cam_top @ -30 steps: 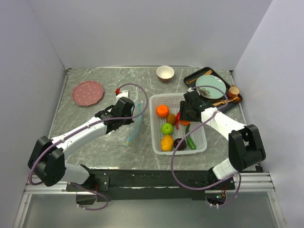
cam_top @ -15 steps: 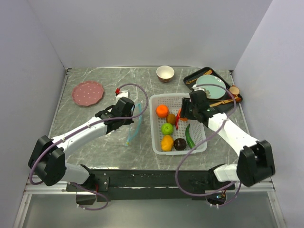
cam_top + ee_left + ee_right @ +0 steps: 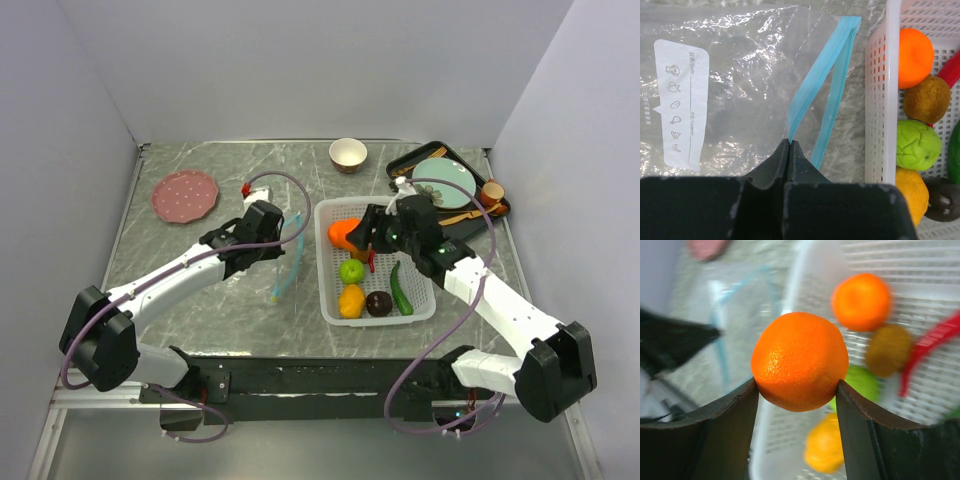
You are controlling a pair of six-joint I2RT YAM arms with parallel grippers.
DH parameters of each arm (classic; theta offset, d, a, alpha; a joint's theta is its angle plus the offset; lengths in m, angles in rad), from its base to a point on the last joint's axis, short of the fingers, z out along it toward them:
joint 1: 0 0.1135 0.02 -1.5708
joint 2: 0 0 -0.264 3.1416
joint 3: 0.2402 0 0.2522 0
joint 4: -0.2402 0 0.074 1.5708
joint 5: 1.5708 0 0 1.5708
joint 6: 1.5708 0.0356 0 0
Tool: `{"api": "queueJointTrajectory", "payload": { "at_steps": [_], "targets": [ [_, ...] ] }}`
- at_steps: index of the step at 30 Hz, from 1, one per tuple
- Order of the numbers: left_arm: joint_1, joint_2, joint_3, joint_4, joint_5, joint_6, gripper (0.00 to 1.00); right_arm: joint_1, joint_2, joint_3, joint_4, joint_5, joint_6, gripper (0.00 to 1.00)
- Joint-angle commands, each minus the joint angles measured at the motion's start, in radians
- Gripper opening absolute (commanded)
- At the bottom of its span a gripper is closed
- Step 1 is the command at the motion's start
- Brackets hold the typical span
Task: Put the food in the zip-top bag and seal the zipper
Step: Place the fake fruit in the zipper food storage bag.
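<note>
Two arms reach inward from bases bolted at the near edge of the marbled counter (image 3: 250, 325). The left arm runs low and diagonal. Its left tool (image 3: 790, 148) is pinched shut on one lip of the zipper (image 3: 816, 82), lifting it. The zip-top bag (image 3: 740, 90), held up just beside the white basket (image 3: 876, 100), therefore shows a narrow wedge of open mouth. The right arm stretches long from its base, wrist turned leftward over the basket's far half. Its right tool (image 3: 797, 386) clamps an orange (image 3: 799, 360) between both fingers, above the rest of the food. In the basket lie the yellow fruit (image 3: 351, 301), dark round fruit (image 3: 379, 303), green pepper (image 3: 400, 288), green apple (image 3: 351, 271), red chili (image 3: 951, 74), kiwi (image 3: 926, 99) and a second orange (image 3: 916, 51).

The step in hand appears to be carrying a first piece from basket to bag; nothing shows inside the bag yet. The next move likely calls for crossing the basket wall, lining the orange up with that slim opening and lowering before letting go. The gap looks tight for the fruit. Farther back stand a pink plate (image 3: 185, 195), a small bowl (image 3: 348, 154) and a dark tray (image 3: 398, 162).
</note>
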Motion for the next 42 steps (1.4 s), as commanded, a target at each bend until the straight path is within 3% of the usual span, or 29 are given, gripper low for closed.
{"api": "queueJointTrajectory", "payload": {
  "at_steps": [1, 9, 27, 37, 42],
  "targets": [
    [0.003, -0.019, 0.04, 0.027, 0.046, -0.035, 0.01, 0.078, 0.009, 0.009, 0.172, -0.082, 0.07, 0.32],
    [0.003, -0.067, 0.042, 0.008, 0.034, -0.044, 0.01, 0.21, 0.141, 0.079, 0.228, -0.076, 0.095, 0.32],
    [0.003, -0.162, 0.022, -0.025, 0.044, -0.047, 0.01, 0.287, 0.33, 0.22, 0.248, -0.066, 0.096, 0.32],
    [0.004, -0.22, 0.036, -0.051, 0.069, -0.038, 0.02, 0.313, 0.463, 0.369, 0.127, -0.026, 0.028, 0.33],
    [0.004, -0.239, 0.04, -0.077, 0.064, -0.052, 0.01, 0.316, 0.523, 0.44, 0.098, -0.042, 0.003, 0.39]
  ]
}}
